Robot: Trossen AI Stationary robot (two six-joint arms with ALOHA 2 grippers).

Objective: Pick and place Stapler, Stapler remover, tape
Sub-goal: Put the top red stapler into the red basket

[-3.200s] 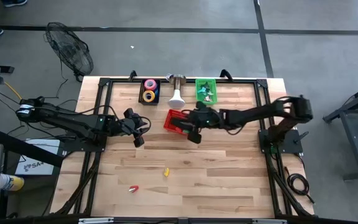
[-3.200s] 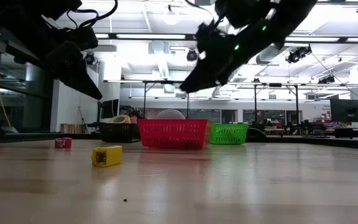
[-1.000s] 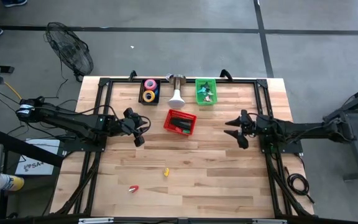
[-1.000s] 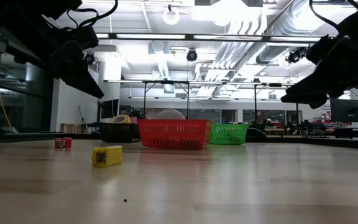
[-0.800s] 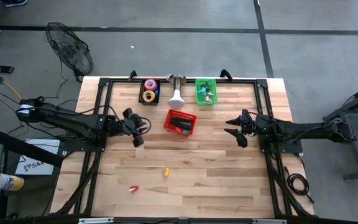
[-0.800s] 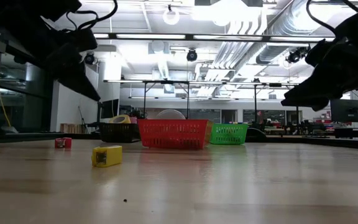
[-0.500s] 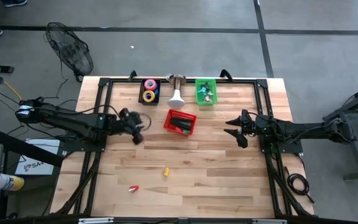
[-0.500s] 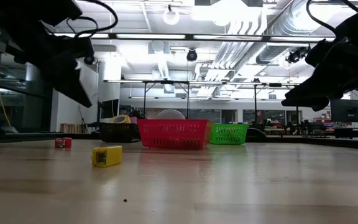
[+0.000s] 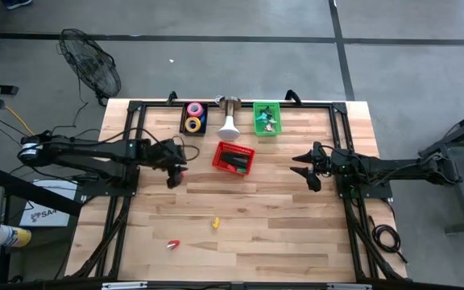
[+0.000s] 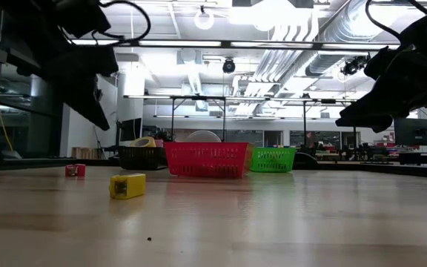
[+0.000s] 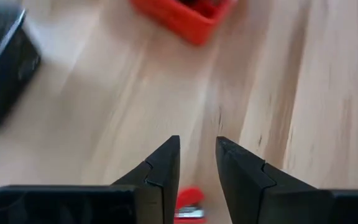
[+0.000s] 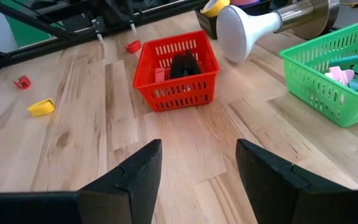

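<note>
A black stapler [image 12: 182,65] lies in the red basket [image 9: 233,157] at the table's middle back. Rolls of tape [image 9: 193,118] sit in a black basket [image 9: 193,108]. Claw-like stapler removers [image 12: 347,71] lie in the green basket [image 9: 267,118]. A small yellow piece [image 9: 214,223] and a small red piece [image 9: 172,243] lie on the near part of the table. My left gripper [image 9: 174,179] hangs left of the red basket, tipped downward, open by a narrow gap [image 11: 197,155]. Another small red piece [image 11: 188,205] lies on the table below it. My right gripper [image 9: 306,171] waits open, right of the red basket.
A white funnel-shaped object on a metal cylinder [image 9: 229,121] lies between the black and green baskets. Black frame rails [image 9: 127,145] run along the table's left, right and far sides. Bare wood [image 9: 248,234] lies around the yellow and red pieces.
My left gripper has swung a little toward the table's left edge and turned at the wrist, its finger gap unchanged. The right arm has pulled back from the red basket toward the table's right side.
</note>
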